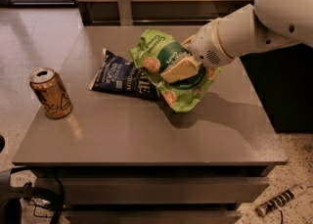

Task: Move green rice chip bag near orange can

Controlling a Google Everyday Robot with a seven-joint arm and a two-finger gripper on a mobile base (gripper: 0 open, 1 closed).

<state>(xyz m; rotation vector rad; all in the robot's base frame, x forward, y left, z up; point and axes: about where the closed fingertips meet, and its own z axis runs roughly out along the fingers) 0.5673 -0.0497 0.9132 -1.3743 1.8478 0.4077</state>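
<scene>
The green rice chip bag (168, 66) is crinkled and held up over the middle of the grey table (146, 135), partly covering the right end of the dark blue Kettle chip bag (120, 76). My gripper (180, 67) reaches in from the right on its white arm and is shut on the green bag, with a cream finger (177, 70) across the bag's front. The orange can (50, 93) stands upright near the table's left edge, well to the left of the green bag.
The blue chip bag lies flat between the green bag and the can. A dark cabinet (283, 81) stands to the right of the table. Cables (279, 201) lie on the floor at lower right. A wooden wall runs behind.
</scene>
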